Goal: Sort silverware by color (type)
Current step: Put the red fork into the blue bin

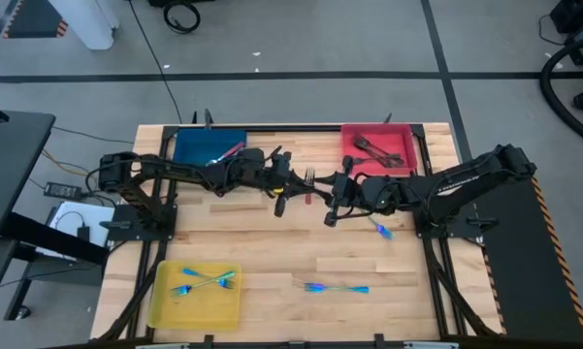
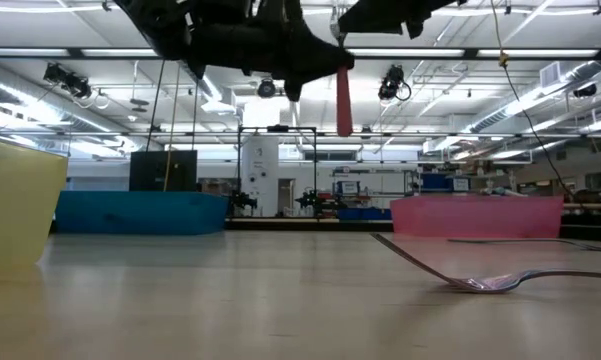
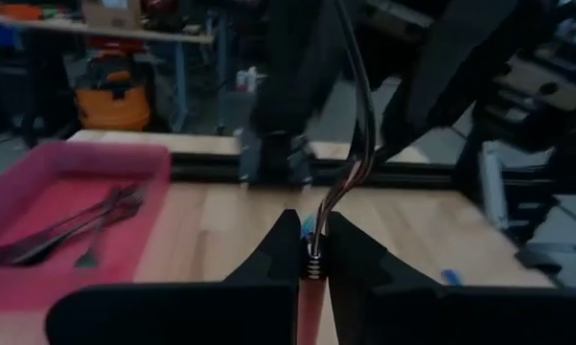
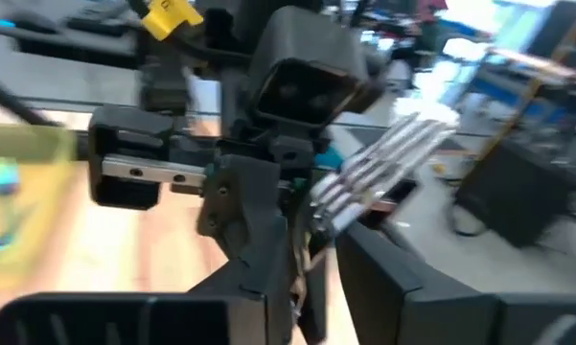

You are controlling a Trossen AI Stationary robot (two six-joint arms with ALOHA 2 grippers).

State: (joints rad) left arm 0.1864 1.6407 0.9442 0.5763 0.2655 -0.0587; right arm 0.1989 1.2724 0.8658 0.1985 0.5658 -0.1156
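High view: both arms stretch inward above mid-table — left gripper (image 1: 289, 186), beside the opening right gripper (image 1: 341, 192), clamped on the red-handled fork (image 1: 309, 184), held aloft — handle hanging downward in the low view.

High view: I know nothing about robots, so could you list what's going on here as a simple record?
Left gripper: mid-table, fingers shut on red-handled fork
Right gripper: close beside that fork
Blue tray: holds a red-handled utensil
Red tray: holds dark grey utensils
Yellow tray: holds two blue-cyan utensils
Loose on table: more blue-cyan utensils right of the yellow tray; one blue-cyan utensil under the right arm
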